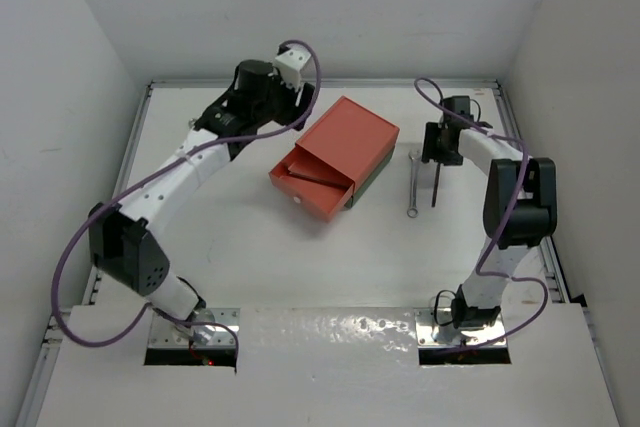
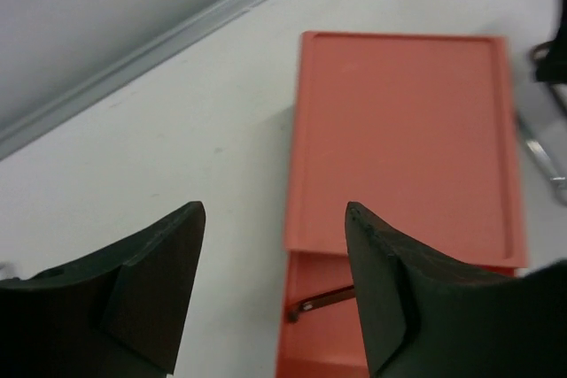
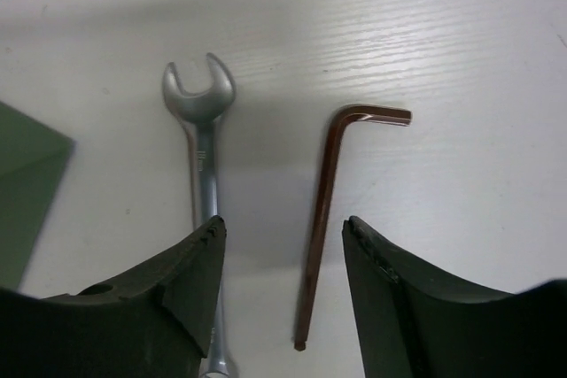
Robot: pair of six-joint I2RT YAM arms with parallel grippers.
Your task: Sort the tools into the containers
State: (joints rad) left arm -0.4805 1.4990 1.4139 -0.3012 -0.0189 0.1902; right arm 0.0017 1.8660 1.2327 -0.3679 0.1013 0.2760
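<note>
Top view: orange-red box (image 1: 350, 132) sits stacked on dark green box (image 1: 372, 176) mid-table (image 1: 250, 247); its drawer (image 1: 322, 205) is pulled out toward 7 o'clock with a dark rod (image 1: 312, 177) lying inside; wrench (image 1: 413, 184) and hex key (image 1: 436, 185) lie side by side, not touching, at 3 o'clock of the boxes; right gripper (image 1: 438, 152) hangs over their far ends; left arm (image 1: 190, 172) ends at 11 o'clock of the boxes, fingers too small to read here. Left wrist view: left gripper (image 2: 275, 212) fingers wide, nothing between them; orange-red box ahead at 1 o'clock, open drawer and rod at 5 o'clock. Right wrist view: right gripper fingers spread and empty; hex key shaft runs between them, nearer the 3 o'clock finger, bent leg at 12 o'clock; wrench just beside the 9 o'clock finger, its lower part hidden behind it; green box corner at 9 o'clock. Step in hand looks like picking the hex key; to do it well, shift slightly toward 3 o'clock so the shaft is centred and the wrench stays out of the jaws; go right down to the table; close across mid-shaft, since it's thin and may roll or slip; likely belongs in the drawer with the similar rod.
</note>
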